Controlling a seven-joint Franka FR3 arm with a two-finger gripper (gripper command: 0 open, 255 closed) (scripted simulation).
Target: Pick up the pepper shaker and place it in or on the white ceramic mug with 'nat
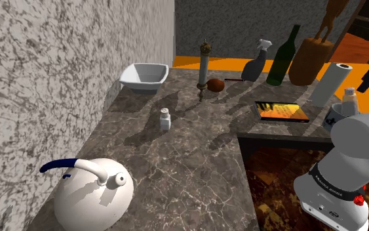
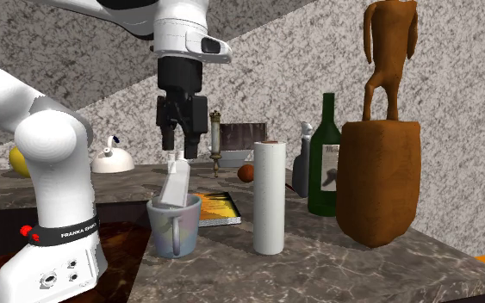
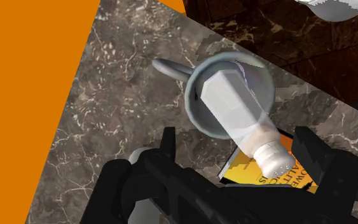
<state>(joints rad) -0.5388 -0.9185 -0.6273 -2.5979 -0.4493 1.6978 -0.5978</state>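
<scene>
A pale shaker (image 2: 177, 184) leans tilted inside the greyish mug (image 2: 173, 228), its cap end sticking up above the rim. My gripper (image 2: 183, 153) hangs open just above it, fingers apart and not touching it. In the wrist view the shaker (image 3: 234, 105) lies slanted in the mug (image 3: 199, 86), and its cap points between my spread fingers (image 3: 169, 145) with gaps on both sides. From the shoulder view the mug (image 1: 332, 117) with the shaker (image 1: 350, 100) stands at the counter's right end.
A paper towel roll (image 2: 269, 196), a green bottle (image 2: 325, 159), a brown statue (image 2: 378, 172) and an orange book (image 2: 219, 208) crowd the mug. Farther along the counter are a second small shaker (image 1: 165, 119), a white kettle (image 1: 91, 193) and a bowl (image 1: 143, 75).
</scene>
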